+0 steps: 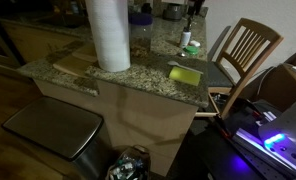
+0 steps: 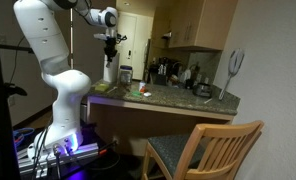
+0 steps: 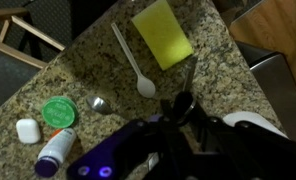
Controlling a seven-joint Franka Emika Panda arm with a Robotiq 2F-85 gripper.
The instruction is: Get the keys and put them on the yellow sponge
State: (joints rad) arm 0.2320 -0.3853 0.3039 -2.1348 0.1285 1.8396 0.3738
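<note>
The yellow sponge (image 3: 161, 33) lies flat on the granite counter (image 3: 88, 70) near its corner, and also shows in an exterior view (image 1: 185, 75). My gripper (image 3: 178, 118) hangs high above the counter (image 2: 111, 46). It looks shut on the keys (image 3: 182, 103), a dark ring with a thin piece pointing toward the sponge. The keys are a little short of the sponge in the wrist view. My fingers are dark and partly blurred.
A white spoon (image 3: 134, 64) lies beside the sponge. A green lid (image 3: 60, 112) and a white bottle (image 3: 53, 150) stand further off. A tall white paper roll (image 1: 108, 35) stands beside a wooden board (image 1: 73, 62). A wooden chair (image 1: 243, 50) is by the counter's end.
</note>
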